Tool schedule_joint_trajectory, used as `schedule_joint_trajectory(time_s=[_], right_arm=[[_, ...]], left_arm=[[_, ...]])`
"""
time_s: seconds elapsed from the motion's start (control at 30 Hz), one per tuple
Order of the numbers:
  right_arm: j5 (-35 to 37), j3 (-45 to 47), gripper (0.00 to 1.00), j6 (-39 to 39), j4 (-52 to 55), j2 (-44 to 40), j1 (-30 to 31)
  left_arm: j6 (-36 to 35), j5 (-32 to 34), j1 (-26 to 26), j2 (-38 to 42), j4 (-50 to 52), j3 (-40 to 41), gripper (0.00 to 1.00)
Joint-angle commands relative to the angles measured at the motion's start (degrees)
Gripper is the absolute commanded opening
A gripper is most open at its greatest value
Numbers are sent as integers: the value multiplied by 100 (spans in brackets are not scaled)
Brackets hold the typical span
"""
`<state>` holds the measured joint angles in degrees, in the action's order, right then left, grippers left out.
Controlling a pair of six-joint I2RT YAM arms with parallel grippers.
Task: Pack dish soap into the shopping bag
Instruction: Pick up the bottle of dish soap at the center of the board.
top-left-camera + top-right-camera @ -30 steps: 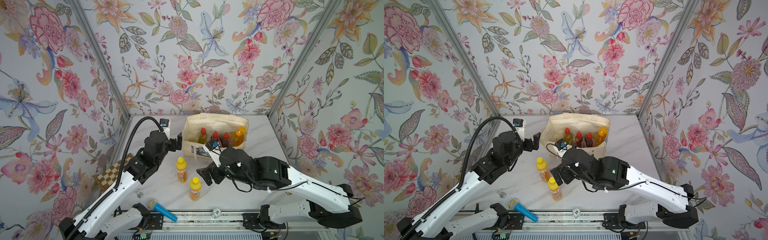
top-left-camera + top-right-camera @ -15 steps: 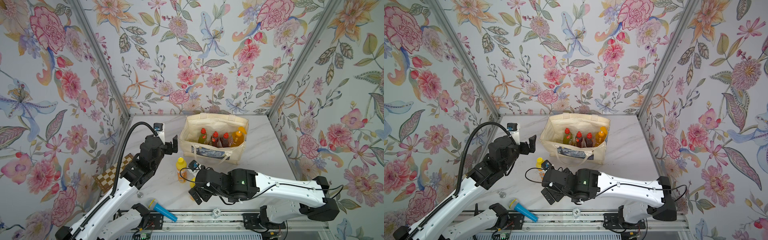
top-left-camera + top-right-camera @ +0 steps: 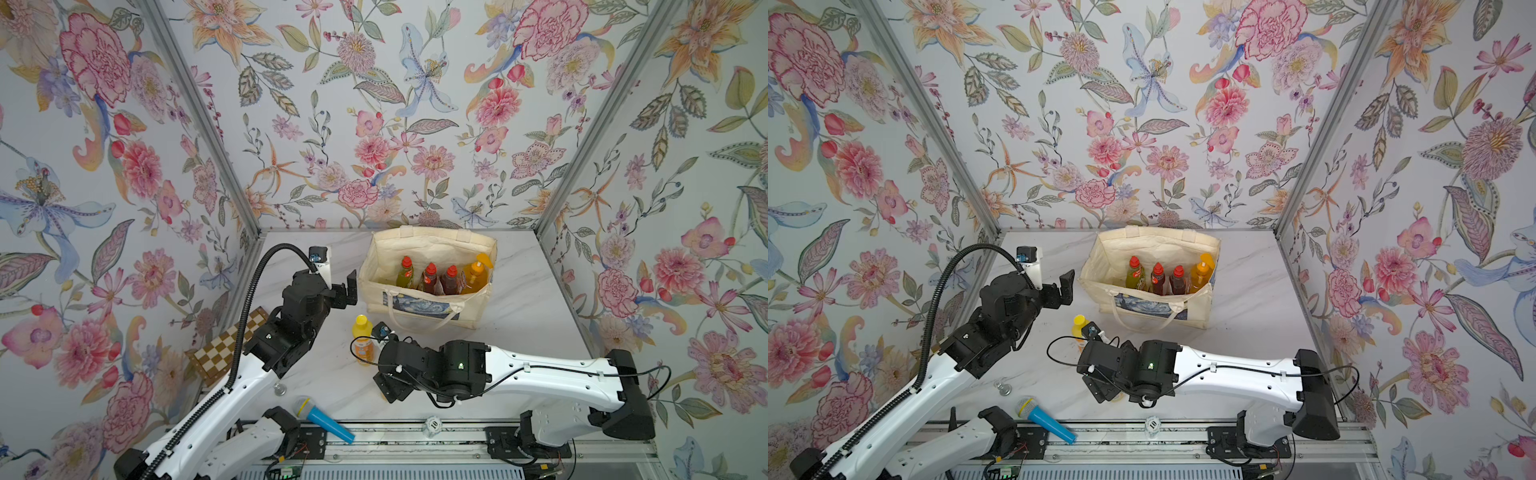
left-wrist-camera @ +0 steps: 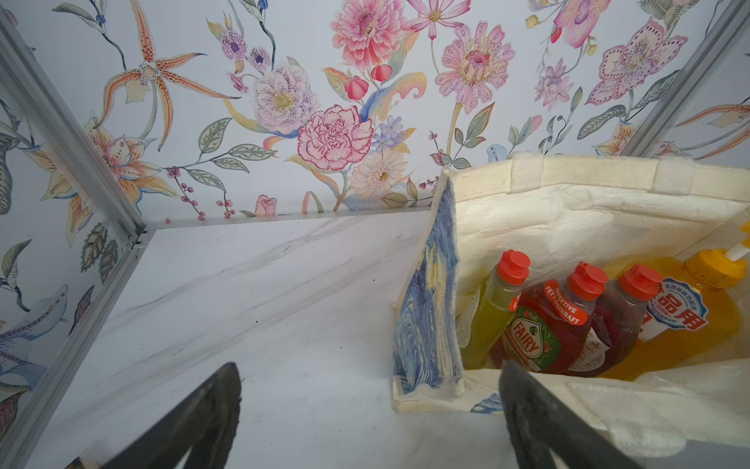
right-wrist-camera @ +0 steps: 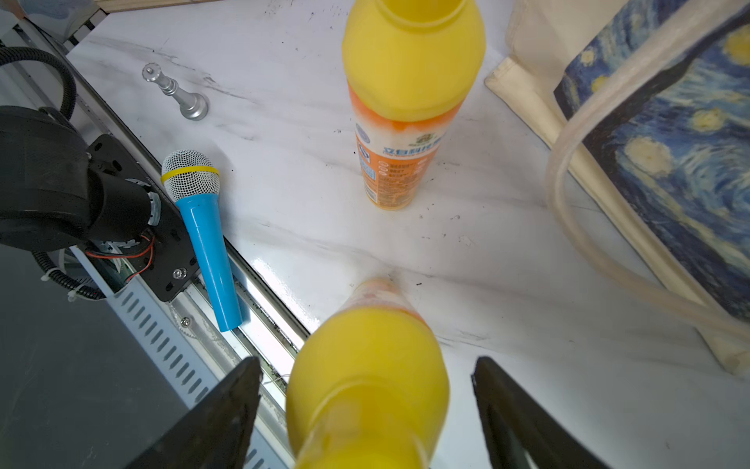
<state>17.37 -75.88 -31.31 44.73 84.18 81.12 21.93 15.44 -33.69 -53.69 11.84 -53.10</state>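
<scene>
At the table's front edge, right arm: stretched low and almost level over the marble table [image 3: 519,291], with the wrist turned down above a standing bottle.
Right gripper [image 5: 365,361]: the jaws are spread to either side of the yellow cap of the nearer orange bottle [image 5: 367,406]. A gap is left on both sides, so nothing is clasped.
Left arm: raised and bent, with the forearm slanted up toward one end of the bag.
Left gripper [image 4: 369,365]: the jaws are held wide apart and empty, just beside the bag's end panel.
Shopping bag [image 3: 432,249]: stood open toward the back of the table.
Dish soap inside: four bottles are stood in a row, namely the slim yellow-green bottle [image 3: 405,272], two dark red bottles [image 3: 428,278] and the pump bottle [image 3: 476,272].
Dish soap outside: the second orange bottle [image 3: 362,336] is stood upright near the bag's front. The nearer one is hidden under the arm in both top views.
Other items: a blue microphone [image 3: 324,419] is laid across the front rail, and a silver chess piece [image 5: 178,91] stands near it.
</scene>
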Motion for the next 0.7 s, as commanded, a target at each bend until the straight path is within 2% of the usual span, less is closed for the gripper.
schedule_joint_trajectory(time_s=[0.0, 0.33, 0.5, 0.6, 0.67], right_arm=[[142, 95, 81, 28, -140, 80, -14], [198, 341, 68, 71, -309, 113, -63], [259, 384, 57, 159, -420, 56, -83], [291, 394, 57, 184, -461, 40, -96], [333, 413, 62, 190, -464, 29, -91]], left_arm=[[65, -14, 79, -16, -132, 81, 99], [65, -72, 106, -95, -182, 83, 99], [57, -103, 112, -152, -190, 63, 99], [40, -125, 123, -188, -186, 48, 99], [30, -142, 134, -209, -168, 37, 99]])
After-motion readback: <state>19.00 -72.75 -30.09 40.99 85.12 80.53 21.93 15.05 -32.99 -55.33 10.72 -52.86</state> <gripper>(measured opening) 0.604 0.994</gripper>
